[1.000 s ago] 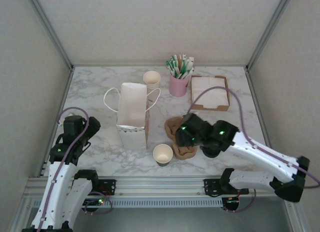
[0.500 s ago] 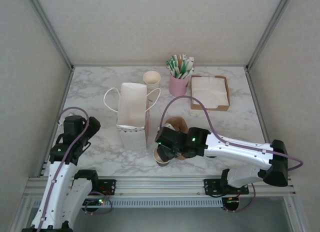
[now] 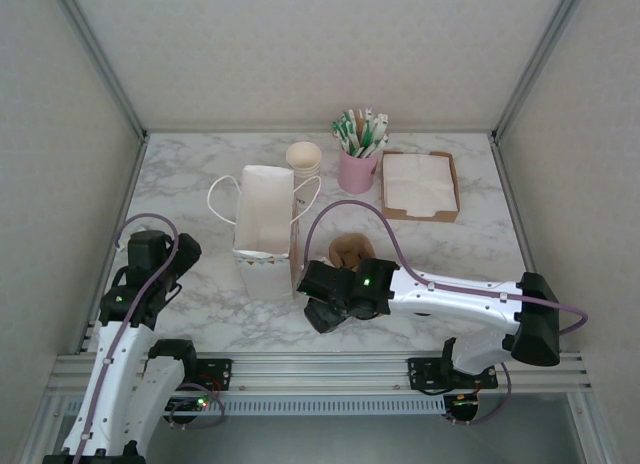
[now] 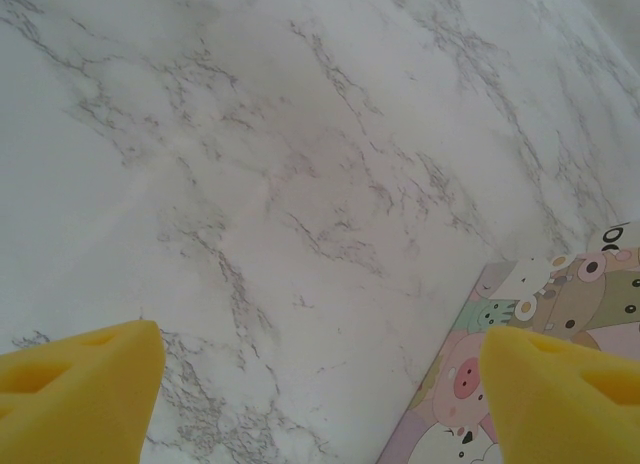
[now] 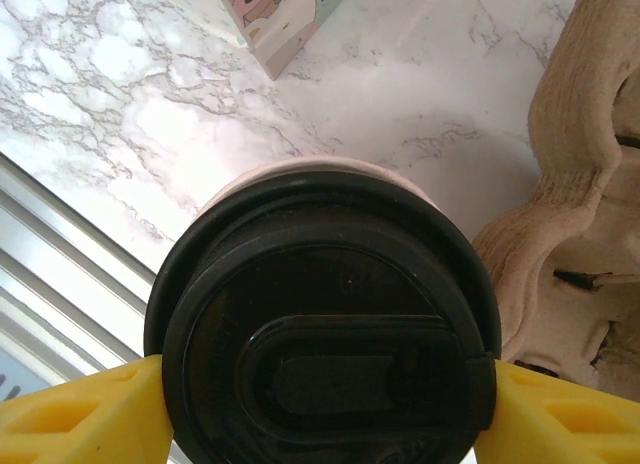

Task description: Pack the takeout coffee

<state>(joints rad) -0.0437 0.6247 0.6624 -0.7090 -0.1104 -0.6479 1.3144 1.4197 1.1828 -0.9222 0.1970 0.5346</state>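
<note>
The right gripper [image 3: 325,309] has swung leftward off the brown moulded-pulp cup carrier [image 3: 352,250], whose back part now shows just behind its wrist. The cream paper cup [image 5: 300,171], open-mouthed a second ago, now sits beneath its fingers, its mouth covered by the round black plastic lid [image 5: 325,324] they clamp.

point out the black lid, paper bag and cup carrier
black plastic lid [image 5: 330,334], right wrist view, centre of top
white paper bag [image 3: 264,209], top external view, its white wall
brown pulp cup carrier [image 5: 578,154], right wrist view, its outer wall
</note>
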